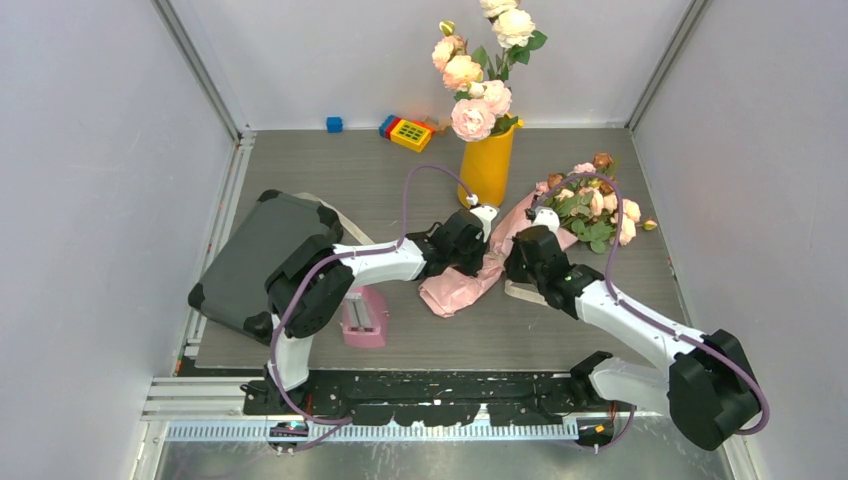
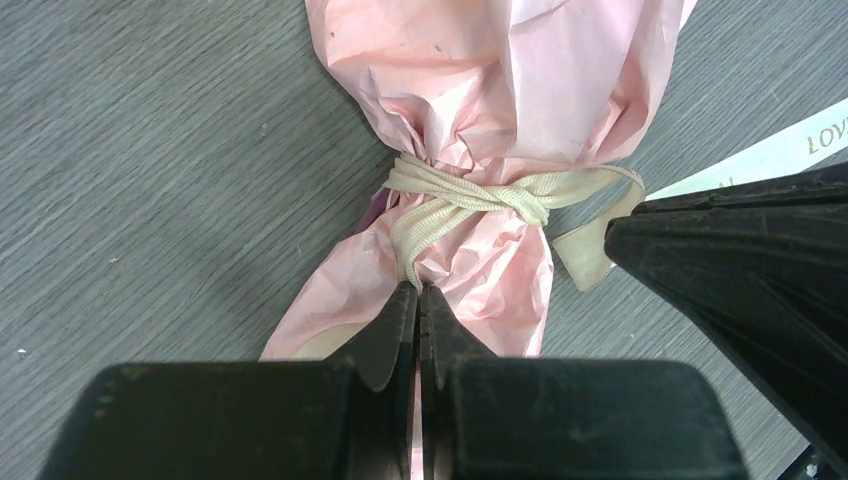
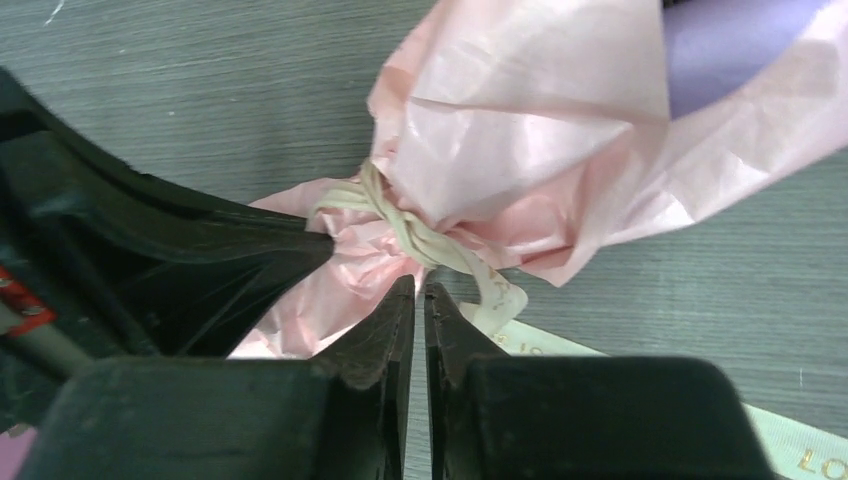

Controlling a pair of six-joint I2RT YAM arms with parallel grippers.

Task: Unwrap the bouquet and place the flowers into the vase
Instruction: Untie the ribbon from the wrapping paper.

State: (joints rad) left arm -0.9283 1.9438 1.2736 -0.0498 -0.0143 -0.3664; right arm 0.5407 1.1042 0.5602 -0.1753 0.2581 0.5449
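The bouquet (image 1: 462, 288) lies on the grey table, its pink paper (image 2: 500, 80) cinched by a knotted cream ribbon (image 2: 500, 195). Its flowers (image 1: 597, 207) spill out at the right end. My left gripper (image 2: 419, 290) is shut on a ribbon strand hanging from the knot. From the opposite side my right gripper (image 3: 420, 285) reaches in just below the knot (image 3: 400, 225). Its jaws are almost together, with a thin slit showing bare table and nothing in it. The ribbon tail (image 3: 490, 295) lies beside one fingertip. The yellow vase (image 1: 487, 170) stands upright just behind both grippers (image 1: 497, 258).
Big pale pink and cream roses (image 1: 480, 80) fill the vase. A pale printed ribbon (image 2: 770, 155) trails on the table beside the bouquet. A dark grey case (image 1: 255, 260) and a pink object (image 1: 365, 315) sit left. A blue cube (image 1: 334, 124) and a yellow toy (image 1: 410, 133) sit at the back.
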